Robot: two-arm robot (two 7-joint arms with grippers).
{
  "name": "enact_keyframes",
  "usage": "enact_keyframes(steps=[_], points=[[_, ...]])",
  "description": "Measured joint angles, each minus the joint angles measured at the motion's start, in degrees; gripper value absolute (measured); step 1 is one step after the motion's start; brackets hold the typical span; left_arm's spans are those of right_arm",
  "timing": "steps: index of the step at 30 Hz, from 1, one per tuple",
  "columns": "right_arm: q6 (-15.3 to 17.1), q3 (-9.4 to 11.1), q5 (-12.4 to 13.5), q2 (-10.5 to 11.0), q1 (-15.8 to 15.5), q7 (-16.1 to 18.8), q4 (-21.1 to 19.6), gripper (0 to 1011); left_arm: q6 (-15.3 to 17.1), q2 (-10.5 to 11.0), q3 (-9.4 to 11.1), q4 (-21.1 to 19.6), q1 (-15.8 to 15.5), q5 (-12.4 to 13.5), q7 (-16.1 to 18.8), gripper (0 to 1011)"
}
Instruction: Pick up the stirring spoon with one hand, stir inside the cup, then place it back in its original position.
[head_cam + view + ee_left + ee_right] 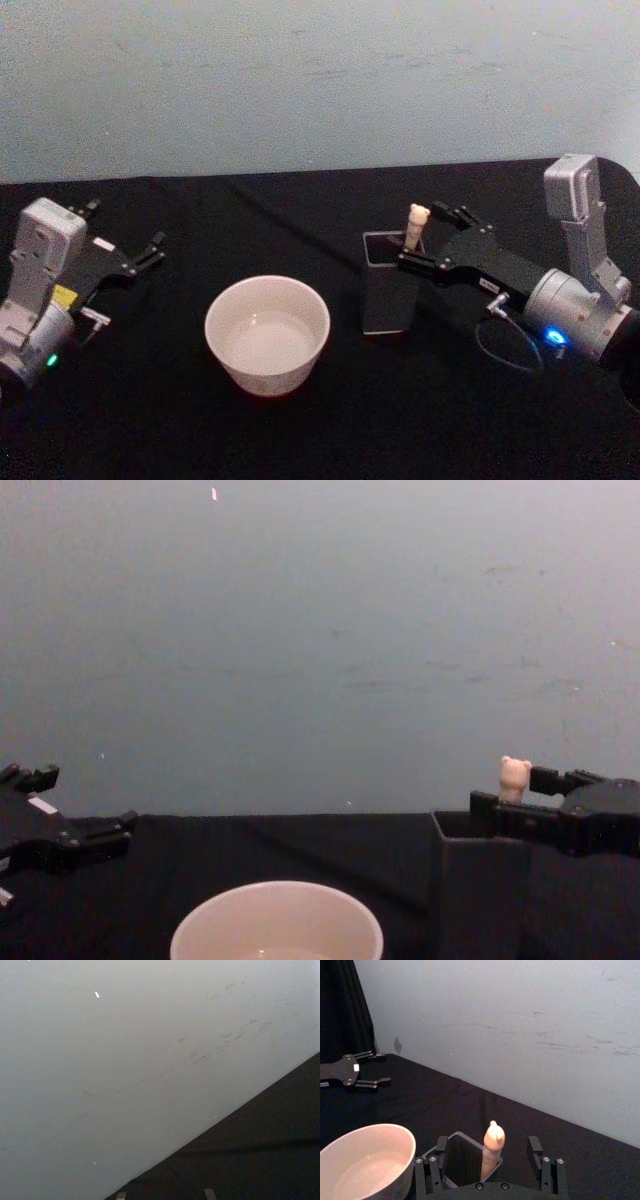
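While the left gripper (128,226) sits idle near the left edge of the table (150,410), its fingers spread and well apart from everything, the right gripper (421,238) is at the holder (387,300) with its fingers parted on either side of the stirring spoon (417,222). The spoon stands upright in a back corner of the dark square holder. Only its beige handle and bear head rise above the rim, and the metal bowl is hidden inside. From the right wrist view, the handle lies between the two fingers with a gap on each side, so nothing is grasped yet. The cup (267,333) stands near the holder on its left, not touching it. It may hold a little clear liquid, though that is hard to make out.

I judge this to be the approach for the pick-up: the gripper is lined up but not closed. The next move calls for a square squeeze on the handle below the bear head. A straight lift should follow, until the bowl clears the thin walls, and only then the crossing to the cup. A skewed grip could tip the handle or drag the holder along.
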Motion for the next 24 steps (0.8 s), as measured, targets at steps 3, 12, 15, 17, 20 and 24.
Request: enact_keyframes(steps=[3, 12, 15, 17, 20, 24], points=[[0.1, 0.0, -0.1, -0.4, 0.5, 0.0, 0.6, 1000, 0.0, 0.0, 0.0, 0.0, 0.0, 0.0, 0.0, 1001], [0.2, 0.1, -0.2, -1.1, 1.6, 0.1, 2.2, 1000, 0.0, 0.0, 0.0, 0.0, 0.0, 0.0, 0.0, 1001], [0.4, 0.2, -0.1, -1.2, 1.9, 0.1, 2.6, 1000, 0.0, 0.0, 0.0, 0.0, 0.0, 0.0, 0.0, 1001], [0.5, 0.3, -0.1, -1.3, 1.9, 0.2, 2.7, 1000, 0.0, 0.0, 0.0, 0.0, 0.0, 0.0, 0.0, 1001], [0.6, 0.3, 0.0, -1.3, 2.0, 0.3, 2.8, 1000, 0.0, 0.0, 0.0, 0.0, 0.0, 0.0, 0.0, 1001], [0.6, 0.3, 0.1, -1.3, 2.0, 0.3, 2.8, 1002, 0.0, 0.0, 0.0, 0.0, 0.0, 0.0, 0.0, 1001]])
